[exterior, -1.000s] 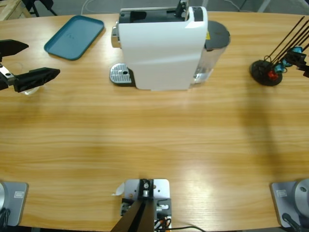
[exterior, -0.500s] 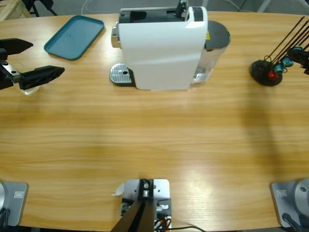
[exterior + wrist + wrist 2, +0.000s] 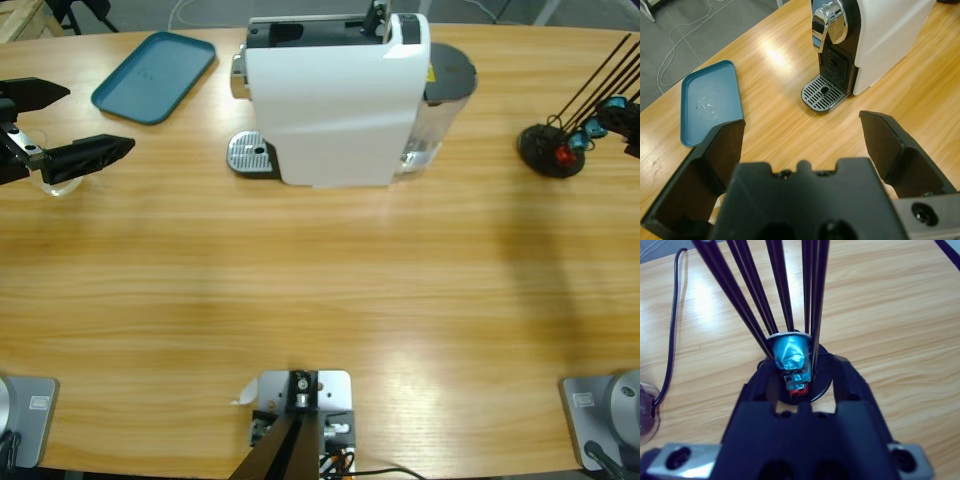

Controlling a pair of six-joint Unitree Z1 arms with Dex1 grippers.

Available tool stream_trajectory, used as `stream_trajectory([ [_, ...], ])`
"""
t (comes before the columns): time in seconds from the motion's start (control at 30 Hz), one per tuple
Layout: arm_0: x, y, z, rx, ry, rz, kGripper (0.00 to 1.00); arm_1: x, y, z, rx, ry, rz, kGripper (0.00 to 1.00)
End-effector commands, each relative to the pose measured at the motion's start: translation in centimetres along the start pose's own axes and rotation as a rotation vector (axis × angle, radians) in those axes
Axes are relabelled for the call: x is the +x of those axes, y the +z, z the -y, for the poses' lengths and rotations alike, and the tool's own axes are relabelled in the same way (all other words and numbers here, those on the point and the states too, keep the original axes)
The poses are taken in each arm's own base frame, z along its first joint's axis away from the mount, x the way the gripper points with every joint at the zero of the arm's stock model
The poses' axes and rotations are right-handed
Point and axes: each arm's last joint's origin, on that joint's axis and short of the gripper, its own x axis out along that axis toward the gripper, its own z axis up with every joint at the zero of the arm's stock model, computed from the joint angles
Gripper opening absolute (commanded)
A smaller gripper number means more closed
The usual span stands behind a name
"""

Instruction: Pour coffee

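While both arms sit out at the table's far ends, here's the layout.
Left gripper (image 3: 62,125): jaws spread wide, nothing between them, straddling a small clear glass (image 3: 58,180) at the table's left edge.
Glass contents: mostly hidden by the lower jaw; can't tell whether coffee is in it.
Right gripper (image 3: 799,375): partly open, closing on a crumpled blue foil capsule (image 3: 792,357), right at the round black rod stand (image 3: 549,152).
Stand: thin black rods fan upward; something red shows at its base.
White boxy coffee machine (image 3: 335,100): back centre, round perforated metal drip tray (image 3: 250,154) bare.
Flat teal plastic tray (image 3: 153,75): back left; holds only a faint smear.
Open room: the wooden table (image 3: 320,290) lies wide and bare across the whole front half.
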Motion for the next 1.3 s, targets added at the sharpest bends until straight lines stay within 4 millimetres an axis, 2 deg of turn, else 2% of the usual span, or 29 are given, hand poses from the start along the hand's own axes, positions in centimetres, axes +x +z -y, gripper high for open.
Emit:
stream_trajectory([
  [0.03,0.7,-0.3,0.2,-0.013,-0.012,-0.026,1.0,0.8,-1.1,0.3,-0.004,-0.01,-0.048,0.338],
  [0.13,0.7,-0.4,0.2,-0.014,-0.017,-0.028,1.0,0.8,-1.1,0.3,-0.004,-0.009,-0.048,0.335],
  [0.23,0.7,-0.4,0.2,-0.014,-0.017,-0.028,1.0,0.6,-1.3,0.4,0.002,-0.005,-0.03,0.145],
  [0.33,0.8,-0.5,0.2,-0.017,-0.021,-0.03,1.0,0.4,-1.4,0.5,-0.003,0.005,-0.004,0.0],
  [0.9,0.8,-1.2,0.3,-0.025,-0.023,-0.042,1.0,0.2,-1.6,0.6,-0.031,0.013,0.011,0.0],
  [1.3,0.9,-1.4,0.4,-0.032,-0.03,-0.04,1.0,-1.3,-0.5,1.1,-0.008,-0.017,0.082,0.0],
])
